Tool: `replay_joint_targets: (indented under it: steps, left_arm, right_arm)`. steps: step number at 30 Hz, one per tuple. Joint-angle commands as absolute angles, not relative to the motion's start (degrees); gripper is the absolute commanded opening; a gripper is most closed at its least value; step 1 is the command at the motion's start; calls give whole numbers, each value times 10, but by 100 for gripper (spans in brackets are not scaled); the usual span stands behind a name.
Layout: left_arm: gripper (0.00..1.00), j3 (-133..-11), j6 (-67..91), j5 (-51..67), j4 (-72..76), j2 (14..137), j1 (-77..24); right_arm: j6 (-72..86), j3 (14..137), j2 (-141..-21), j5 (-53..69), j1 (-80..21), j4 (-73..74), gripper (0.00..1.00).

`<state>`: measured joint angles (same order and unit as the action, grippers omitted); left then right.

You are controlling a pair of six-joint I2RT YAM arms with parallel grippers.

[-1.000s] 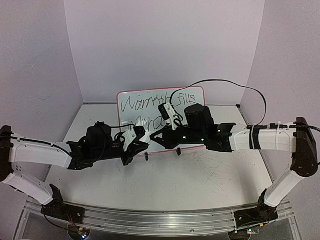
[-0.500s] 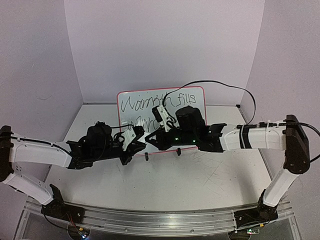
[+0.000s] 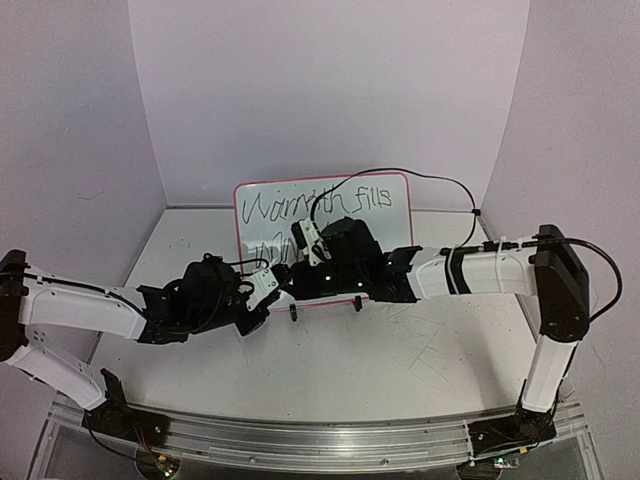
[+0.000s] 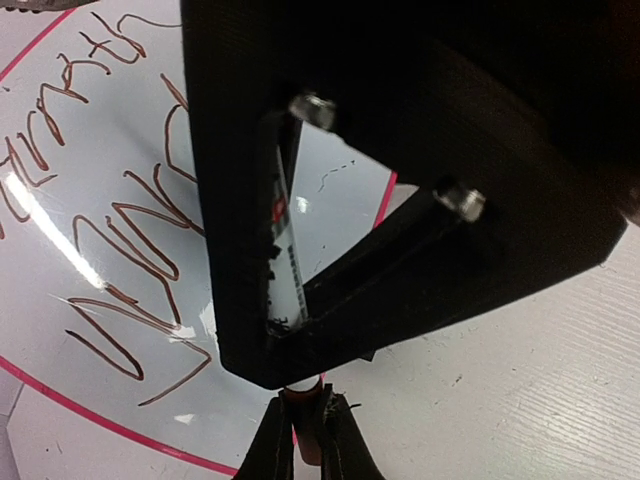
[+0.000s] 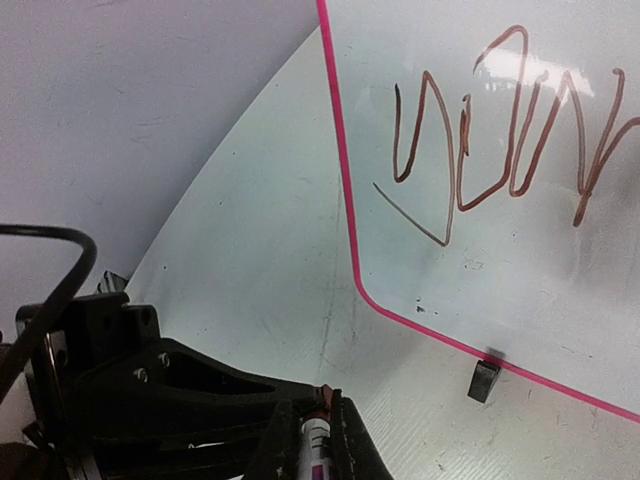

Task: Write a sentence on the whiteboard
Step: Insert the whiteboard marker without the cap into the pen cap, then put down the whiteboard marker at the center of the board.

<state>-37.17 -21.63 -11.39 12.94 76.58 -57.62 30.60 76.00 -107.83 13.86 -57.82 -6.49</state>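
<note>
The whiteboard (image 3: 392, 228) stands upright at the back of the table, its pink frame and white face also filling the left wrist view (image 4: 350, 200) and the right wrist view (image 5: 520, 290). The sentence (image 3: 300, 207) runs over it in two dark scrawled lines (image 4: 130, 240) (image 5: 500, 140). Both grippers meet tip to tip in front of the board's lower left corner. My right gripper (image 3: 291, 284) (image 5: 318, 440) is shut on a white marker (image 5: 320, 448). My left gripper (image 3: 267, 289) (image 4: 305, 450) is shut on the marker's brown cap (image 4: 308, 430), which touches the marker's end.
Two black clip feet (image 3: 293, 313) (image 3: 356, 303) hold the board up; one shows close by (image 5: 484, 380). A black cable (image 3: 440, 180) loops from the right arm over the board's top. Walls close in on three sides. Scratched grey tabletop (image 3: 400, 350) lies in front.
The right arm has swung left along the board's lower edge, bringing the marker to the left gripper. The left gripper has dropped slightly and now meets it.
</note>
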Motion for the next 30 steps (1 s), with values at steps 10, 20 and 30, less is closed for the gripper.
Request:
replay_joint_targets:
  steps: [10,20,30]
  left_arm:
    - [0,-341,-176,-191,317,679,-635]
    - [0,-318,-61,-211,232,672,-634]
    - [0,-351,446,-478,-92,631,-634]
  right_arm:
    - [313,696,-943,105,-580,-22,25]
    - [224,684,-761,66,-548,-18,95]
    - [61,648,-665,-132,-545,-13,98]
